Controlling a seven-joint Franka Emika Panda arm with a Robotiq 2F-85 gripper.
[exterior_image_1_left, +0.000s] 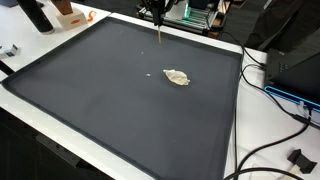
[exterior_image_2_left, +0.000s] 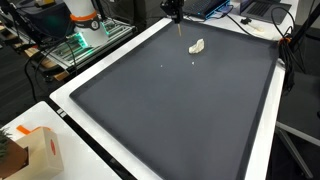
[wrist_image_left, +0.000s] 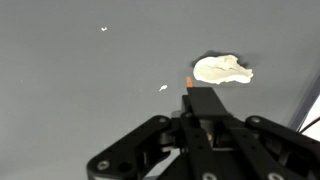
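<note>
My gripper (exterior_image_1_left: 160, 14) hangs above the far edge of a dark mat (exterior_image_1_left: 110, 100), in both exterior views. It is shut on a thin tan stick (exterior_image_1_left: 162, 35) that points down toward the mat (exterior_image_2_left: 170, 110); the stick (exterior_image_2_left: 178, 27) ends well above the surface. In the wrist view only its orange tip (wrist_image_left: 190, 79) shows beyond my closed fingers (wrist_image_left: 203, 105). A crumpled whitish lump (exterior_image_1_left: 177, 77) lies on the mat a short way from the stick; the lump (wrist_image_left: 222, 69) sits just beyond and right of the tip, apart from it. The lump (exterior_image_2_left: 198, 46) is untouched.
Small white specks (wrist_image_left: 104, 28) (wrist_image_left: 163, 88) dot the mat. A white table rim (exterior_image_1_left: 240, 110) surrounds the mat. Cables (exterior_image_1_left: 275, 85) and a black box (exterior_image_1_left: 300, 60) lie beside it. A cardboard box (exterior_image_2_left: 35, 150) stands at a corner, and equipment (exterior_image_2_left: 85, 20) stands behind.
</note>
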